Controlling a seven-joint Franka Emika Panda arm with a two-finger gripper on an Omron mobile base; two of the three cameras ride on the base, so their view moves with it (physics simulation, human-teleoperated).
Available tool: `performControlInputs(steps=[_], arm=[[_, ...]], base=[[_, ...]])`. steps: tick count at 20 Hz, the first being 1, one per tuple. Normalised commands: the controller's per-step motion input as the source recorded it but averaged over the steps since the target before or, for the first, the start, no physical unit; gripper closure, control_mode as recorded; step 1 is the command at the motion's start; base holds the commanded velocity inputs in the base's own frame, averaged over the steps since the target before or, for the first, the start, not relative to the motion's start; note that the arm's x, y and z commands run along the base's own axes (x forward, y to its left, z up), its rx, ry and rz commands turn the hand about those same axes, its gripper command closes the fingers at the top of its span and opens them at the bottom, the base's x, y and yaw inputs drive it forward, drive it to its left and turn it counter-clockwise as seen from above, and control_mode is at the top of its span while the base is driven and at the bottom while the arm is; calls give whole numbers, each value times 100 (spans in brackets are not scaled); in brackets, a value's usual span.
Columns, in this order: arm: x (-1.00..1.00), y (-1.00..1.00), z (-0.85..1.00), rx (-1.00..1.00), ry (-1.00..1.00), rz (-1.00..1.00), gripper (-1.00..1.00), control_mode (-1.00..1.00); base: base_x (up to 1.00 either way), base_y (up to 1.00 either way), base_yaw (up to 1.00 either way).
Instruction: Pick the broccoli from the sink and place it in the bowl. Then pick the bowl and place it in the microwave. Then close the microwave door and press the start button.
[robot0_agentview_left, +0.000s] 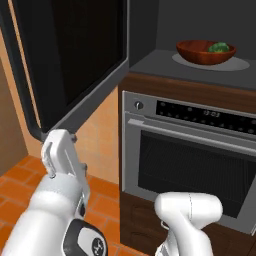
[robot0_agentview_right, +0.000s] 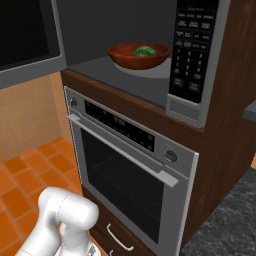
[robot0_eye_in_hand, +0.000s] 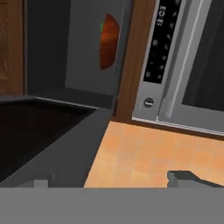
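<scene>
The reddish-brown bowl (robot0_agentview_left: 206, 51) (robot0_agentview_right: 139, 55) rests on the grey floor of the microwave (robot0_agentview_left: 165, 62) (robot0_agentview_right: 105, 67), and the dark-green broccoli (robot0_agentview_left: 219, 47) (robot0_agentview_right: 144, 50) lies inside it. In the rolled hand view the bowl (robot0_eye_in_hand: 109, 41) appears on edge. The microwave door (robot0_agentview_left: 75, 55) (robot0_agentview_right: 25, 40) (robot0_eye_in_hand: 43, 140) is swung wide open to the left. Just below the door's lower outer corner sits my gripper (robot0_agentview_left: 62, 140) (robot0_eye_in_hand: 113, 180), open, its fingertips (robot0_eye_in_hand: 188, 177) far apart and holding nothing. The microwave's button panel (robot0_agentview_right: 192, 50) is on the right of the cavity.
A steel oven (robot0_agentview_left: 190, 150) (robot0_agentview_right: 130, 165) (robot0_eye_in_hand: 175, 65) with a bar handle and a knob is built in under the microwave. Orange floor tiles (robot0_agentview_left: 30, 175) lie at the lower left, and a dark counter corner (robot0_agentview_right: 230, 225) juts in at the lower right.
</scene>
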Motion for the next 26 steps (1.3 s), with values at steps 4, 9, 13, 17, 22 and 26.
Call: performControlInputs(steps=[4,9,13,17,22,26], arm=[[23,98,-72,-5,-4,0,-100,-100],[35,78,-57,0,-2,0,-100,-100],[60,76,-50,0,0,0,-100,-100],[85,72,-33,-1,0,0,-100,-100],[89,37,-5,2,-3,0,-100,-100],[76,0,2,4,-28,0,-100,-100]], base=[[0,0,0],[0,0,0],[0,0,0],[0,0,0],[0,0,0],[0,0,0]])
